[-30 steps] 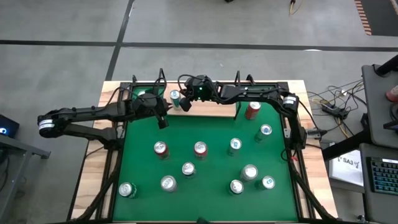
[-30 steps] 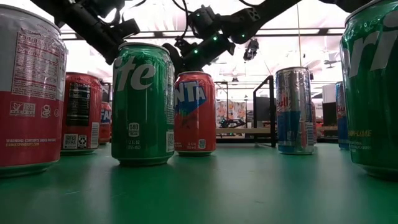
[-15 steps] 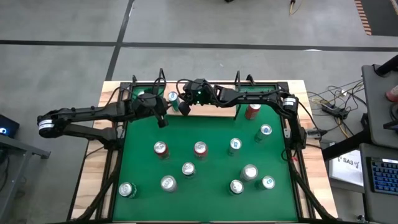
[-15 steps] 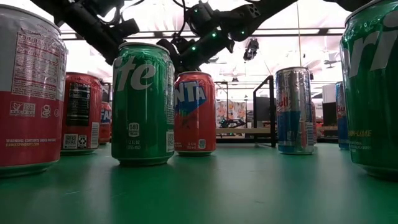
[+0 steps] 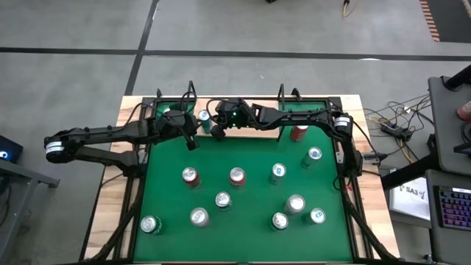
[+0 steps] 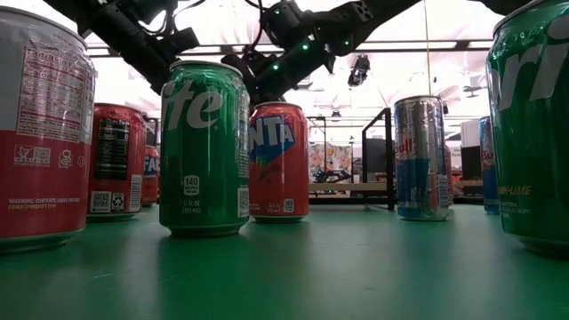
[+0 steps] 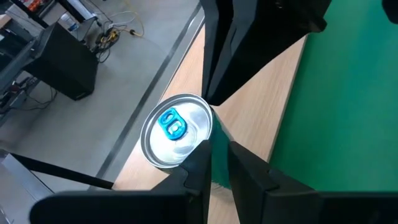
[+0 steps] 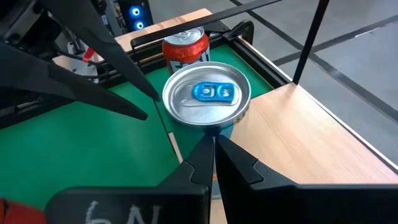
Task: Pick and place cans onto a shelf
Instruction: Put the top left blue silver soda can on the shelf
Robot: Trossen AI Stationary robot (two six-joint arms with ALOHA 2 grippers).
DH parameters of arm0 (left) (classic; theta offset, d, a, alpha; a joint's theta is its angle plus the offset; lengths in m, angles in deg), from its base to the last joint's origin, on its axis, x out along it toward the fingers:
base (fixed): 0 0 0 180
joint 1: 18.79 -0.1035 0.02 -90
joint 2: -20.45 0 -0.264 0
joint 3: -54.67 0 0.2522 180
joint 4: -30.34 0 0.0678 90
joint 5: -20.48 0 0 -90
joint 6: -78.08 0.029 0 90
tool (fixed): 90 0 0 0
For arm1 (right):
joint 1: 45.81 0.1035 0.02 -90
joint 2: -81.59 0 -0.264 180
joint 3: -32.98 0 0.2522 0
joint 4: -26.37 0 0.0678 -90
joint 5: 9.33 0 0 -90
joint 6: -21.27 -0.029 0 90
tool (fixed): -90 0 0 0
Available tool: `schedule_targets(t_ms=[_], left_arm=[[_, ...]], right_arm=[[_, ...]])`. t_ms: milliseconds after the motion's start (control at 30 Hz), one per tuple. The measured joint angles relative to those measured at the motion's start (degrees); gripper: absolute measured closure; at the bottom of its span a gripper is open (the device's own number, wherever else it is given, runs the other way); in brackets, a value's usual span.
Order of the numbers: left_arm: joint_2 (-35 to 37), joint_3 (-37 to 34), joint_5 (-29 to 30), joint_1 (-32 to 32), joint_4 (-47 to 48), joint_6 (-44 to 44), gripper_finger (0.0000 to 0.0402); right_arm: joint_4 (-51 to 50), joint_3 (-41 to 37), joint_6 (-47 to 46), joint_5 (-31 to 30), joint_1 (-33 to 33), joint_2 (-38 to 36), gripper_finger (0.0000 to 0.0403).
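Green bench [image 5: 243, 202] still carrying loose cans [image 5: 237, 175], ten or so scattered mid and near side. Shelf [image 5: 254, 126], light-wood board, along far edge; red can [image 5: 298, 132] standing on the green just past its right end. Right claw [image 5: 216, 129] over shelf's left part, beside blue-tab can [image 8: 207, 94]. Right wrist view: fingers [image 8: 198, 163] pretty much together, tips right at can's side, not gripping it. Left claw [image 5: 190, 135] close by on can's other side; left wrist view shows narrow gap between fingers [image 7: 200, 160], tips against same can [image 7: 177, 130].
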Motion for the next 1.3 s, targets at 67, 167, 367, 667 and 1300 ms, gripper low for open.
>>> schedule_targets(t_ms=[67, 167, 367, 667, 1300], left_arm=[[0.0, 0.0, 0.0, 0.0, 0.0, 0.0, 0.0365], [0.1, 0.0, 0.0, 0.0, 0.4, -0.5, 0.0365], [0.2, 0.0, -0.6, 0.0, 5.0, -1.6, 0.0365], [-0.9, -0.1, -7.7, 0.0, 2.6, -3.2, 0.0365], [-2.1, -0.1, 0.0, -0.2, 0.6, -2.8, 0.0365]], right_arm=[[0.0, 0.0, 0.1, 0.0, 0.1, 0.0, 0.0394], [-0.3, 0.0, 0.1, 0.0, 0.2, 0.0, 0.0394], [-2.0, 0.0, 0.6, -0.7, 0.0, 0.0, 0.0394], [0.5, 0.0, 2.7, -5.2, -2.5, 0.0, 0.0394], [2.8, 0.0, 6.2, -1.5, 0.1, 0.0, 0.0394]])
